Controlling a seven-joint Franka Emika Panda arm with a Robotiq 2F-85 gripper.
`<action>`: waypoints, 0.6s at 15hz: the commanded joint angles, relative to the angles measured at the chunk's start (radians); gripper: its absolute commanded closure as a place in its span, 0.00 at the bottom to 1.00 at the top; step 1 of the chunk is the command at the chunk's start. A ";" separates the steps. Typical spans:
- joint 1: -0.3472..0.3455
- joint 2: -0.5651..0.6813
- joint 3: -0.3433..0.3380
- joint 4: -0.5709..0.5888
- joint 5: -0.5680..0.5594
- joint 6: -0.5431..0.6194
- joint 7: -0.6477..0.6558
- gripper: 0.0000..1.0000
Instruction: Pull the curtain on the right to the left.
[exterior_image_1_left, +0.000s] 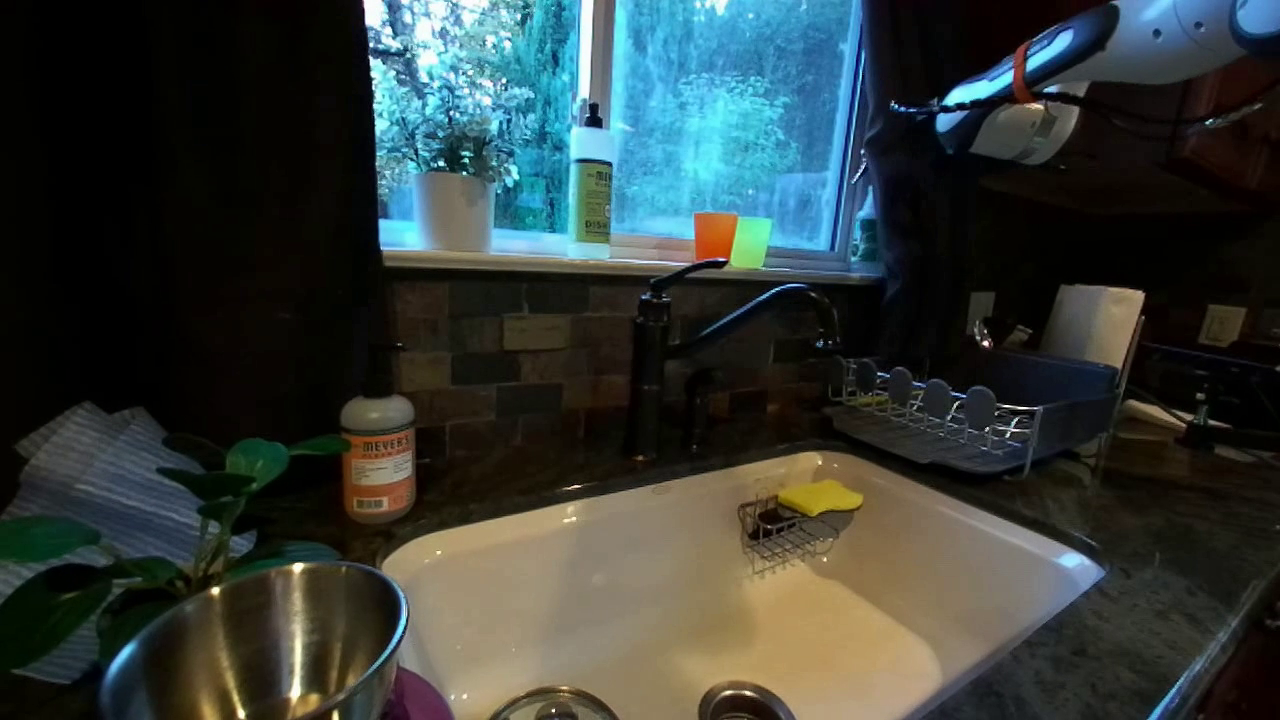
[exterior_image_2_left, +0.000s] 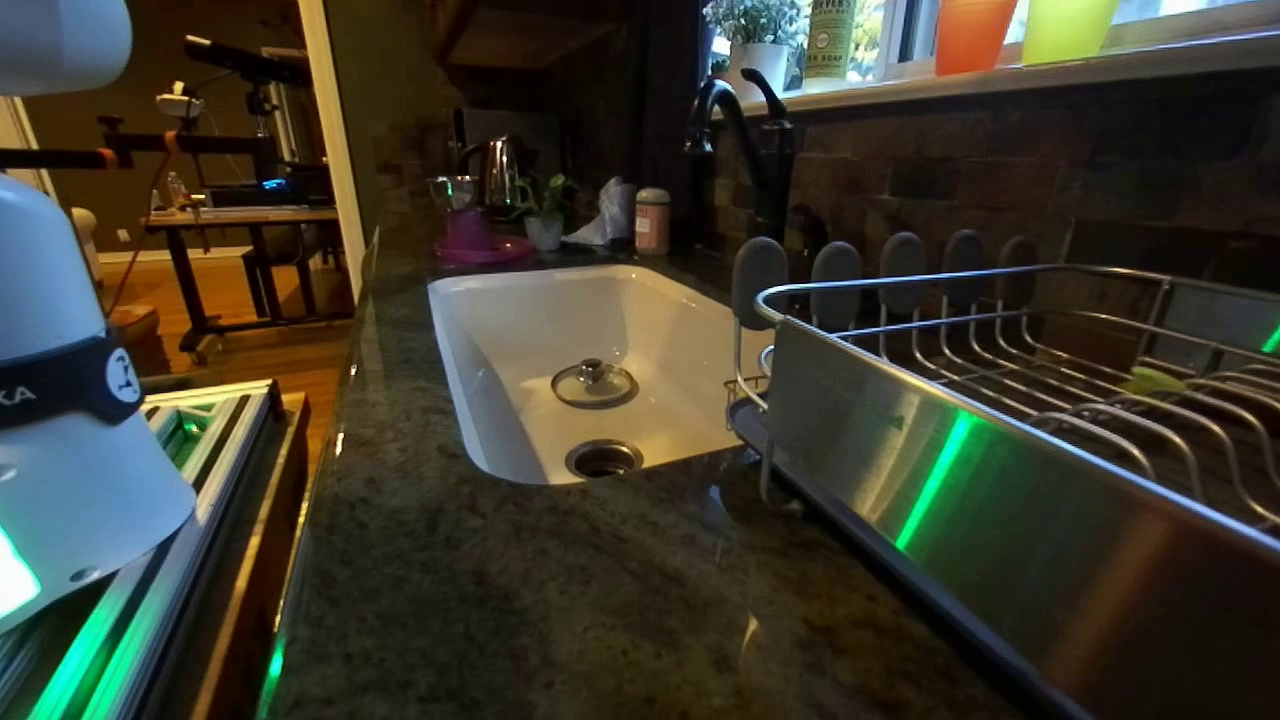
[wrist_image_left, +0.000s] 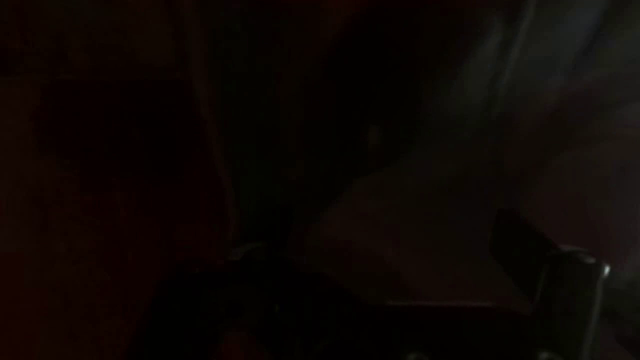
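In an exterior view, can see the tall, narrow, near-black fabric curtain (exterior_image_1_left: 905, 240) hanging in soft folds at the right edge of the bright glass window (exterior_image_1_left: 735, 130), opposite a broader black fabric drape (exterior_image_1_left: 190, 200) at left. Only here, can find a yellow sponge (exterior_image_1_left: 820, 497) on the dark wire caddy (exterior_image_1_left: 780, 545) inside the white sink (exterior_image_1_left: 600, 600). Can follow the white-and-black robot arm (exterior_image_1_left: 1075, 55), wrapped with an orange band (exterior_image_1_left: 1021, 72), reaching in from the upper right, sloping down leftward and overlapping the curtain's upper part; cannot judge contact.

In an exterior view, can look along the dark stone counter (exterior_image_2_left: 500, 580) and find, only here, the robot's white base (exterior_image_2_left: 110, 510) at left on metal rails (exterior_image_2_left: 110, 645), plus a shiny silver kettle (exterior_image_2_left: 500, 175) beyond the sink. Can see the round glass lid (exterior_image_2_left: 572, 390) whole, lying in the sink near the drain (exterior_image_2_left: 604, 460).

In the wrist view, can barely make out the black two-fingered gripper (wrist_image_left: 380, 232) entering from the bottom, with fingers (wrist_image_left: 570, 300) apparently well apart over a dim brownish surface. Too dark to tell whether curtain fabric.
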 joint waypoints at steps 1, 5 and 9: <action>0.202 0.060 -0.275 0.052 0.032 0.000 0.085 0.00; 0.279 0.018 -0.224 0.008 -0.014 -0.026 0.070 0.00; 0.214 -0.075 0.088 -0.064 -0.058 -0.071 -0.014 0.00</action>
